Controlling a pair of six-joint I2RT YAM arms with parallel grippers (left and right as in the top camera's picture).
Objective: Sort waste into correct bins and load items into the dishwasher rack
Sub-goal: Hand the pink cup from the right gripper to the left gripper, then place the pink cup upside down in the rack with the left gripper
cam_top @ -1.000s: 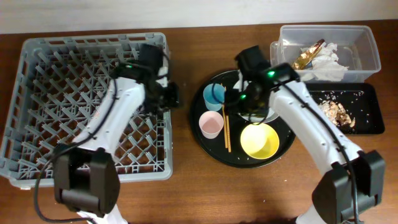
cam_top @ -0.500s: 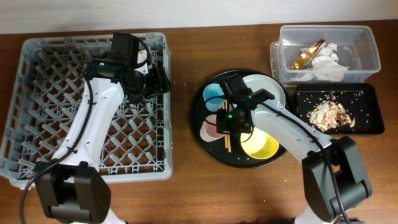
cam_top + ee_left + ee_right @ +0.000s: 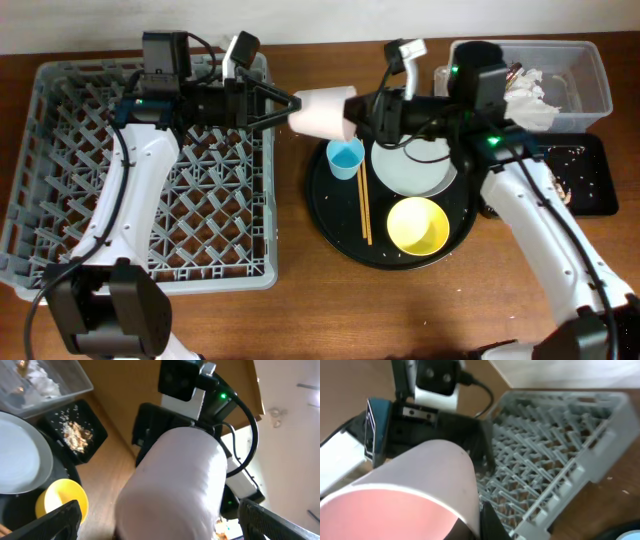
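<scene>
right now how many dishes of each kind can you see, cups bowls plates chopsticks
cups: 2 (small light-blue cup, small pink-white cup)
yellow bowl: 1
pale grey round plate: 1
pair of thin wooden chopsticks: 1
total: 5

The right jaws grip the pink-white cup (image 3: 322,112).

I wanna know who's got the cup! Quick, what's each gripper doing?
Left gripper: open, fingers by the pink-white cup.
Right gripper: shut on the pink-white cup.
</scene>
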